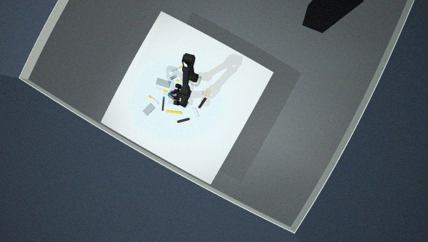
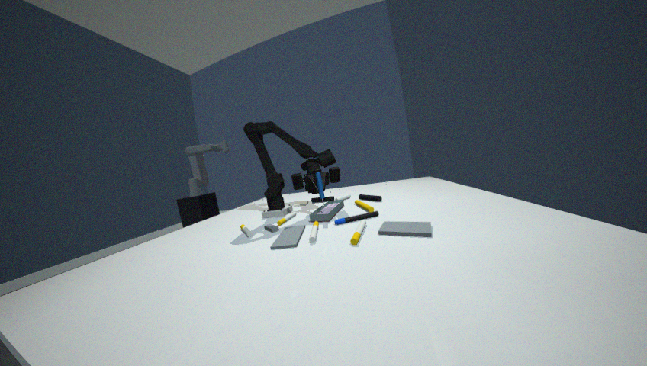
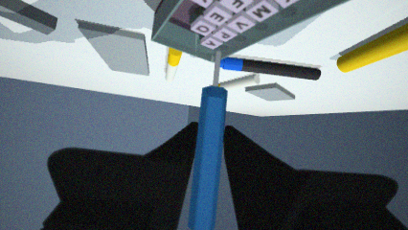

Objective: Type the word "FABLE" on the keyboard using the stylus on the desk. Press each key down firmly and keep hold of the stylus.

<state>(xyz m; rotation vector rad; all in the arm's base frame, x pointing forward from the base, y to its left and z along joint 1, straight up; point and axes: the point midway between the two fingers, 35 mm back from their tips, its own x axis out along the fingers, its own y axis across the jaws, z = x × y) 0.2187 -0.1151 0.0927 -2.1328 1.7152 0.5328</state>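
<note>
The blue stylus (image 2: 320, 183) (image 3: 210, 153) is held between the fingers of my gripper (image 3: 211, 129), its thin metal tip pointing at the keyboard (image 2: 327, 210) (image 3: 165, 39). In the wrist view the tip overlaps the keyboard's near edge, just beside the key marked A (image 3: 211, 43). Whether it touches anything cannot be told. Keys marked P, V, M and E also show nearby, with letters turned; much of the rest of the keyboard is out of that view. In the top view the arm covers most of the keyboard.
A black marker with a blue cap (image 1: 163, 105) (image 2: 361, 216) (image 3: 280, 68) lies beside the keyboard. A yellow marker (image 1: 174, 111) (image 2: 364, 206) (image 3: 375, 49) lies along another side. Grey slabs (image 1: 148, 109) (image 2: 405, 228) (image 3: 120, 50), black bars and several white, yellow-capped markers lie around.
</note>
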